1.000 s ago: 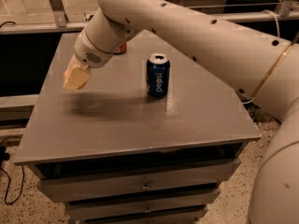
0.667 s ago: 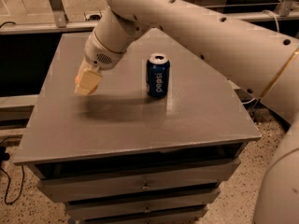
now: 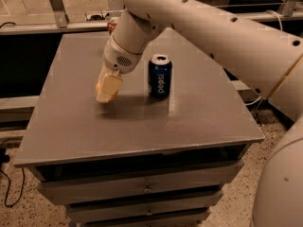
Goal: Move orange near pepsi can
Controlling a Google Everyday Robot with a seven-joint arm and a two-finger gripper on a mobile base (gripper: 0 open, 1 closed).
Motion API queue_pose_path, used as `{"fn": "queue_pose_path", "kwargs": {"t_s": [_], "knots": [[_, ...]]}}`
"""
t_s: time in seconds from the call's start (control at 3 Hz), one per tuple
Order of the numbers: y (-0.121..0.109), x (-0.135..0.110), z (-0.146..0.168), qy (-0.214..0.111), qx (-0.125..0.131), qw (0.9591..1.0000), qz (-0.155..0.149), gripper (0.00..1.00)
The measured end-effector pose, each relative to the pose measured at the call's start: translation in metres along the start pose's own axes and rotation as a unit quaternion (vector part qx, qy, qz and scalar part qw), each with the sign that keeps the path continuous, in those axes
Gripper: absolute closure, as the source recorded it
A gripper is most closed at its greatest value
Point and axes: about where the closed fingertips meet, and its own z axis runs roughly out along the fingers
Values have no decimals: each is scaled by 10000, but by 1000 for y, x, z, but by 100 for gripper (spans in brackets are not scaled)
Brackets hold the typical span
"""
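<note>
Item 1 – arm (image 3: pixel 213 27): a thick white arm is reaching in from the upper right and crossing above the far half of the table (image 3: pixel 142 126). Its wrist is bending steeply down and to the left, so the last link is pointing at the tabletop.

Item 2 – gripper (image 3: pixel 106 96): it is hanging low over the left-centre of the table, tips down and very close to the surface, with its shadow lying right under it. The tips are not touching the top. The cream fingers (image 3: pixel 108 85) are pressing in on the orange (image 3: pixel 98 86).

Item 3 – orange: it is sitting between the fingers, mostly hidden by the near one. Only slivers of orange skin are showing, at that finger's left edge and lower right. It is left of the pepsi can (image 3: pixel 159 77), near it but not touching, with bare tabletop showing between the two.

Item 4 – pepsi can: dark blue, it is standing upright near the table's centre, silver top up and white lettering running vertically down its side. Whether the top is opened cannot be told.

Item 5 – orange-red can (image 3: pixel 111 24): it is standing at the far edge of the table and peeking out from behind the arm, with only its upper part in view.

Item 6 – drawers (image 3: pixel 147 188): stacked under the grey top, they are sitting closed, so their contents are hidden. A dark open slot is running just beneath the tabletop.

Item 7 – cable (image 3: pixel 8 188): a dark cable is trailing on the speckled floor (image 3: pixel 19 212) at the lower left.
</note>
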Motion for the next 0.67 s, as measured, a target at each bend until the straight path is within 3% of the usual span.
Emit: {"fn": "queue_pose_path", "kwargs": {"t_s": [0.67], "knots": [[-8,35,-12,372,-67,9993,-9,100]]}}
